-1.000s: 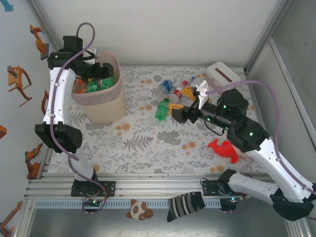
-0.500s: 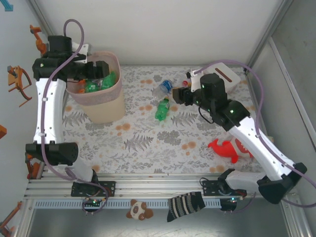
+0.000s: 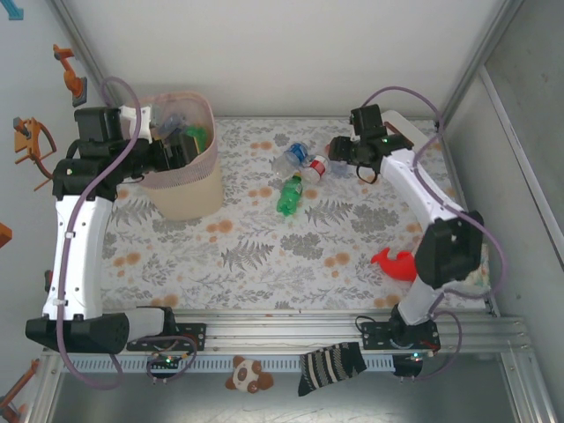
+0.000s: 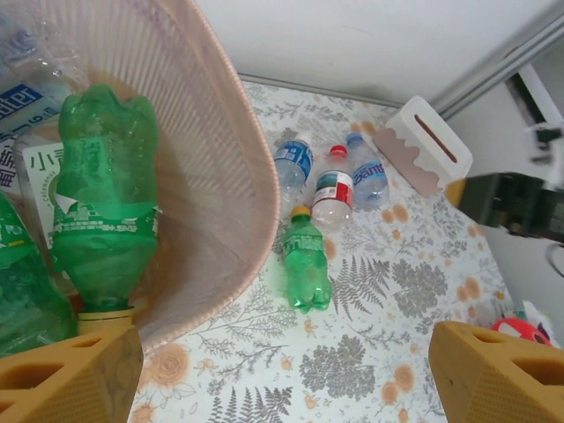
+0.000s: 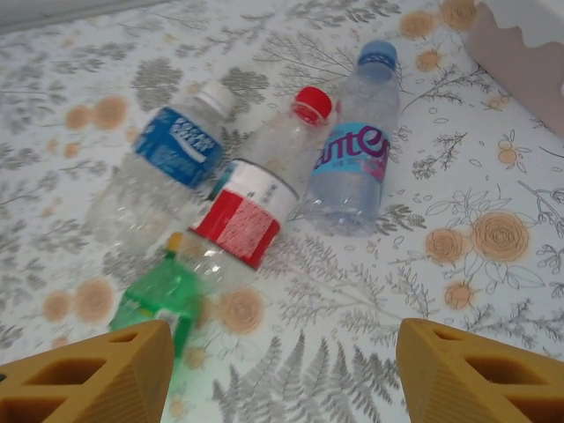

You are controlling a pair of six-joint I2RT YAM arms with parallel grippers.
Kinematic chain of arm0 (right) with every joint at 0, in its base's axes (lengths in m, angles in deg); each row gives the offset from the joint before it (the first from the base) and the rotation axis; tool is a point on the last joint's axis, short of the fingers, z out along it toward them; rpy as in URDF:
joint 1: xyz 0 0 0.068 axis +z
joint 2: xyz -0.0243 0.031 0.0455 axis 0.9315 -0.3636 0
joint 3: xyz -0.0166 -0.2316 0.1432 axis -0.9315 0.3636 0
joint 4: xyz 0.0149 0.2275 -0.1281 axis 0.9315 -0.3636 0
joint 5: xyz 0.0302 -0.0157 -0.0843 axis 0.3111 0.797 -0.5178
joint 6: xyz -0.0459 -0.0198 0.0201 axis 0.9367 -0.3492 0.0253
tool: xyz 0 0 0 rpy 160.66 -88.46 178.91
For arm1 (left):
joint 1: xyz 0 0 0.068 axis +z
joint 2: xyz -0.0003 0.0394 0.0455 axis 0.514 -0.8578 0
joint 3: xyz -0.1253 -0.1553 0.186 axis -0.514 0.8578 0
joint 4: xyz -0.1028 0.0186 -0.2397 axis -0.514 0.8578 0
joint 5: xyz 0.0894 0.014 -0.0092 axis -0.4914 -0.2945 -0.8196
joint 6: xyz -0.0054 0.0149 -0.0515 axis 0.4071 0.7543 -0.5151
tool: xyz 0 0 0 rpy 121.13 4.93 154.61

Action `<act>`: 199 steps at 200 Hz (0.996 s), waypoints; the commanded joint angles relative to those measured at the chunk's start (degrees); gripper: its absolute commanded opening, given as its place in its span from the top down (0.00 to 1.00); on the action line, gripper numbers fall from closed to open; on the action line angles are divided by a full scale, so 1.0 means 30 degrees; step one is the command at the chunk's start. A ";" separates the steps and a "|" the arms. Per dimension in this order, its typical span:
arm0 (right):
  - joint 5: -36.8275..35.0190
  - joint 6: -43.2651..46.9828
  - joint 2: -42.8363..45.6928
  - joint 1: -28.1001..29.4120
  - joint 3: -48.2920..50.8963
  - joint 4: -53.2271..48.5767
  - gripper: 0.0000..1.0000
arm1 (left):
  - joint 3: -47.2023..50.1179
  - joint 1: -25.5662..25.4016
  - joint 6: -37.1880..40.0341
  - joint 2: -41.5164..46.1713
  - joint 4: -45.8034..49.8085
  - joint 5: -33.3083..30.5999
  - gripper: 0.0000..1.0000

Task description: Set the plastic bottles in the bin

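Ribbed bin [image 4: 220, 176], green bottle [image 4: 101, 194] inside, 3 clear bottles [image 5: 256, 203], left end effector [image 4: 282, 374] wide, right end effector [image 5: 282, 366] wide

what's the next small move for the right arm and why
Probably lower the right gripper onto the red-labelled bottle. Its jaws stand open and empty, and that bottle lies centred just ahead of them on the table, outside the bin.
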 commanded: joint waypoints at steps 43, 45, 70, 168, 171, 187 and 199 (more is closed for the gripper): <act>-0.0761 -0.1187 -0.5850 -0.0963 -0.4706 -0.0842 0.30 | 0.0910 -0.0491 -0.1170 0.0778 -0.1377 0.0923 0.16; -0.0786 -0.1196 -0.5998 -0.0985 -0.4850 -0.0890 0.30 | 0.0910 -0.0500 -0.1181 0.0781 -0.1377 0.0923 0.16; -0.1441 -0.1291 -0.7532 -0.1085 -0.6248 -0.1446 0.28 | 0.0868 -0.0603 -0.1243 0.0812 -0.1377 0.0938 0.16; -0.1419 -0.1365 -1.0886 -0.1304 -0.8492 -0.1909 0.28 | 0.0968 -0.0706 -0.1331 0.0966 -0.1377 0.0923 0.16; -0.1419 -0.1379 -1.0930 -0.1319 -0.8441 -0.1912 0.28 | 0.0990 -0.0694 -0.1331 0.0957 -0.1377 0.0938 0.16; -0.1448 -0.1451 -1.1113 -0.1348 -0.8196 -0.1912 0.28 | 0.1026 -0.0709 -0.1324 0.0937 -0.1377 0.0923 0.16; -0.1364 -0.1479 -1.1258 -0.1333 -0.7996 -0.1859 0.28 | 0.1027 -0.0709 -0.1331 0.0902 -0.1392 0.0923 0.16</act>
